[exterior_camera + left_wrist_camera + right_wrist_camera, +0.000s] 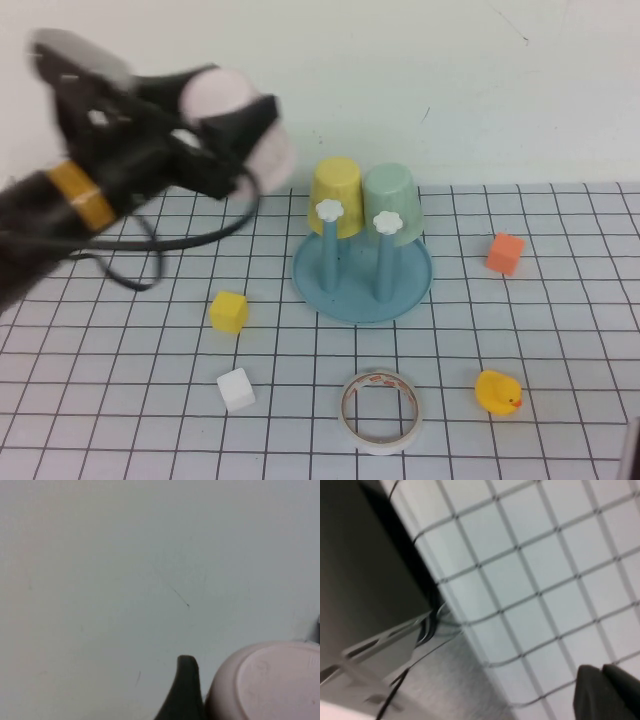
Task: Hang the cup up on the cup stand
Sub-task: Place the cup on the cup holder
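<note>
My left gripper (228, 128) is shut on the pale pink cup (262, 140) and holds it in the air, up and to the left of the cup stand (362, 285). The cup is upside down and tilted. The left wrist view shows the cup's flat bottom (272, 687) beside one dark finger (184, 690), with the wall behind. The blue stand has two free pegs with white flower knobs (330, 210). A yellow cup (337, 195) and a mint-green cup (392, 203) hang upside down on its back pegs. My right gripper (607, 692) is shut and empty over the grid mat, near the table's edge.
A white tape ring (381, 410) lies in front of the stand. A yellow block (229, 311) and a white block (236, 389) sit at the left. An orange block (505, 253) and a yellow duck (497, 392) sit at the right. A cable (150, 245) hangs from the left arm.
</note>
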`<state>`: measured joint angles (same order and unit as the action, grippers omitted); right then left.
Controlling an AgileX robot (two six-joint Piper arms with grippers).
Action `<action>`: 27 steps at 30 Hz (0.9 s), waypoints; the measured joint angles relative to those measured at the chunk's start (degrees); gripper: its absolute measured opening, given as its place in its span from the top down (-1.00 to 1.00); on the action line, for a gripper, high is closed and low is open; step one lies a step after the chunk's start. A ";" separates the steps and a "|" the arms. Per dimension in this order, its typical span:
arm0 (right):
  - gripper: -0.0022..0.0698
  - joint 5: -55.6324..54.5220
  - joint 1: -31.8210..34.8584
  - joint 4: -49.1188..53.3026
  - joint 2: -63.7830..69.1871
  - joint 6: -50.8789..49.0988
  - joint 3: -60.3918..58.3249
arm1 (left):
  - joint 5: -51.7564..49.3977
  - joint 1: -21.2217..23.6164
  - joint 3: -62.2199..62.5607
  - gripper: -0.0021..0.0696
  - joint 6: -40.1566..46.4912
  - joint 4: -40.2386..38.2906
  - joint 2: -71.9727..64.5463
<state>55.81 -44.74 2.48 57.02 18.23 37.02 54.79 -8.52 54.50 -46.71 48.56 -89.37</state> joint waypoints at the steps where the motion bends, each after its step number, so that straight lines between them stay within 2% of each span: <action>1: 0.90 0.77 0.00 -0.24 0.00 -0.66 0.00 | -1.19 -1.22 1.15 -0.59 0.00 0.00 -1.45; 4: 0.90 1.83 0.00 -0.51 0.00 -2.96 -0.24 | -5.23 -4.65 4.87 -0.59 0.42 -1.02 -5.84; 9: 0.90 2.08 0.00 -0.99 -0.09 -5.14 -0.19 | -11.05 -7.78 11.21 -0.59 2.94 -2.45 -12.73; 20: 0.90 2.10 0.00 -4.57 -0.09 -8.88 -0.19 | -14.49 -8.64 20.43 -0.59 3.41 -2.74 -25.52; 27: 0.90 2.21 0.00 -4.57 -0.09 -8.92 -0.19 | -24.29 -10.41 23.14 -0.59 4.03 -3.85 -27.37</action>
<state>58.02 -44.74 -2.09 56.93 9.31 36.83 30.50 -18.93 77.64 -42.68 44.71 -116.73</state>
